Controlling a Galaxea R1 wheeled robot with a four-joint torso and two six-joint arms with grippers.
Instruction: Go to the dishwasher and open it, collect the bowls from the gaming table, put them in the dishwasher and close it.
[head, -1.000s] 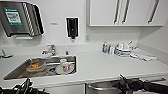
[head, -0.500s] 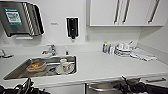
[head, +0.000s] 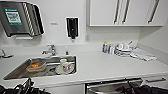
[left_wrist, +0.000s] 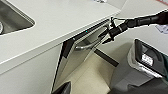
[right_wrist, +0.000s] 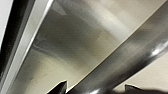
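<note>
Here, a smooth white worktop is seen from above, with a rectangular steel sink sunk into its left part. In the sink a white mug, a clear tub with something orange inside and other crockery are lying; their details are hard to make out. A chrome tap stands behind the sink. On the wall a grey paper dispenser and a dark soap dispenser are mounted, and white cabinets with bar handles hang at the far right. At the far right of the worktop a small bottle, stacked white dishes and a folded cloth are gathered.

The dishwasher is set under the worktop edge, right of the sink; its brushed steel front is tilted outward at the top, slightly ajar. Its curved bar handle is met at its right end by the right pincer, a slim dark tool on a black arm. In the right wrist view the handle runs as a thick polished bar between two dark finger tips; the pincer is spread around the bar, and whether it presses on it cannot be told. Of the left pincer a dark corner is cut off at the frame edge, and its opening cannot be told. A grey bin with a dark lid stands on the floor to the right.
</note>
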